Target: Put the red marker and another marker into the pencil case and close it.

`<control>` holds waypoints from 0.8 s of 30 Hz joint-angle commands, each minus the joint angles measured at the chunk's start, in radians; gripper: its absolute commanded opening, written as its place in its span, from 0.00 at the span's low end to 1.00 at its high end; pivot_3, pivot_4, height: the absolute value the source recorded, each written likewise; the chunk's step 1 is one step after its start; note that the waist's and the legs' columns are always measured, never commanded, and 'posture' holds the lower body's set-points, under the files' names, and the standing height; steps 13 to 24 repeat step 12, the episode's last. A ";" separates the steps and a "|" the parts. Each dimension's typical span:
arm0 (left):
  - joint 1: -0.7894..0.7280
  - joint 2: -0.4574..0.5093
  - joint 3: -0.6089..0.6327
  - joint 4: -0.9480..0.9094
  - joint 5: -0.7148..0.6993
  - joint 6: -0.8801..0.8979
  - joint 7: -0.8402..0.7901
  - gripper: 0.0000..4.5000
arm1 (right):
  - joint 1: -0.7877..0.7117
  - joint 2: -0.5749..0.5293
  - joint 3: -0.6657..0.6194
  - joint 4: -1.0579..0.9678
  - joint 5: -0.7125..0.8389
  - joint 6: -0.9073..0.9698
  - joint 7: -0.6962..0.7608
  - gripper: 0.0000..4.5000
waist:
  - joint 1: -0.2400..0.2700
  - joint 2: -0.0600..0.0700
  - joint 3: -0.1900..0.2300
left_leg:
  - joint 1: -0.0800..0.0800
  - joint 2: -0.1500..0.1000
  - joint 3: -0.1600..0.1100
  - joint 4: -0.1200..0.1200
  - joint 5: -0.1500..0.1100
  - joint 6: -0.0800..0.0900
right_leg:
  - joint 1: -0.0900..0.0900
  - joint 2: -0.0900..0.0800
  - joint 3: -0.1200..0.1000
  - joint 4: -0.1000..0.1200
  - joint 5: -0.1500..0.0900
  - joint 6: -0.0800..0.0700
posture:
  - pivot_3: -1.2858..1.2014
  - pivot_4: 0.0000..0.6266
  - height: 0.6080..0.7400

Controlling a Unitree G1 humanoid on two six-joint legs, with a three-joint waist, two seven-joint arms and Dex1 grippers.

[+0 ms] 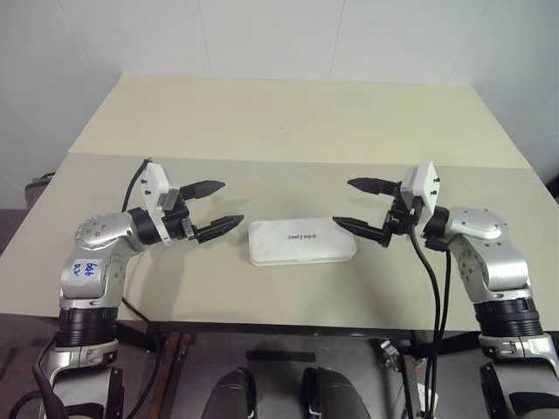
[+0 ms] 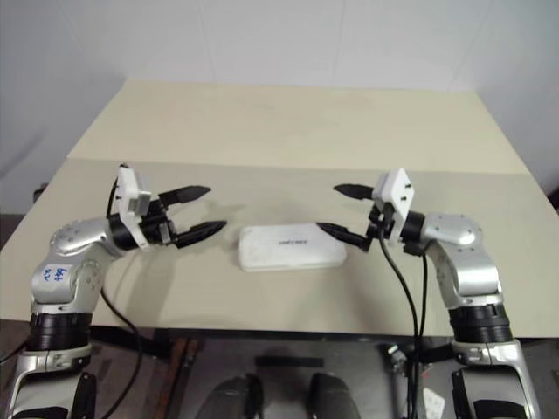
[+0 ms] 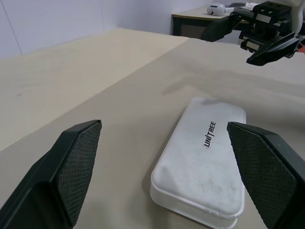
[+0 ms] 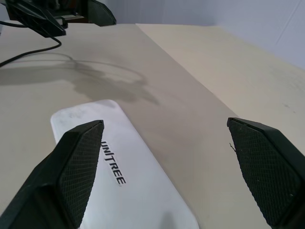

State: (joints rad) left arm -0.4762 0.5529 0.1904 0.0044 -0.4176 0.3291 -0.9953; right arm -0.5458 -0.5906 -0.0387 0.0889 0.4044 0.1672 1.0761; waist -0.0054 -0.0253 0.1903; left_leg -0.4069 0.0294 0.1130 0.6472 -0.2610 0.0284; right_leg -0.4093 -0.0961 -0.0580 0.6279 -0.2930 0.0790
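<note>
Beige table (image 1: 288, 131) against white walls, a seam running across it. The pencil case (image 1: 301, 242) lies flat near the front edge, lid shut, dark lettering facing up. Left gripper (image 1: 216, 209) sits just off the case's left end, fingers spread wide, holding nothing, pointing in toward the case. Right gripper (image 1: 356, 203) just off the case's right end, fingers also spread, nothing held, pointing inward too.

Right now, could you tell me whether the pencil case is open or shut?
Shut: the pencil case lies flat with its lettered lid down on the tray.
</note>
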 commanded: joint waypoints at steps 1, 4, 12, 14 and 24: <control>0.004 0.008 0.014 -0.046 -0.030 -0.028 0.003 0.99 | -0.028 0.000 -0.011 -0.001 -0.001 -0.031 0.006 0.98 | 0.000 0.000 0.000 | 0.000 0.000 0.000 0.000 0.000 0.000 | 0.000 0.000 0.000 0.000 0.000 0.000 | 0.52 0.24 1.00; -0.006 0.014 -0.006 -0.027 -0.013 -0.061 -0.009 0.99 | -0.041 -0.008 -0.016 0.019 -0.011 -0.042 0.008 0.98 | -0.001 0.000 0.000 | 0.000 0.000 0.000 0.000 0.000 0.000 | 0.000 0.000 0.000 0.000 0.000 0.000 | 0.52 0.24 1.00; -0.007 0.011 -0.027 0.007 0.016 -0.134 0.011 0.99 | -0.034 0.005 -0.034 0.070 -0.030 -0.072 -0.023 0.98 | -0.001 0.000 0.000 | 0.000 0.000 0.001 0.000 0.000 0.000 | 0.000 0.000 0.000 -0.001 0.000 0.000 | 0.52 0.24 1.00; -0.007 0.011 -0.027 0.007 0.016 -0.134 0.011 0.99 | -0.034 0.005 -0.034 0.070 -0.030 -0.072 -0.023 0.98 | -0.001 0.000 0.000 | 0.000 0.000 0.001 0.000 0.000 0.000 | 0.000 0.000 0.000 -0.001 0.000 0.000 | 0.52 0.24 1.00; -0.007 0.011 -0.027 0.007 0.016 -0.134 0.011 0.99 | -0.034 0.005 -0.034 0.070 -0.030 -0.072 -0.023 0.98 | -0.001 0.000 0.000 | 0.000 0.000 0.001 0.000 0.000 0.000 | 0.000 0.000 0.000 -0.001 0.000 0.000 | 0.52 0.24 1.00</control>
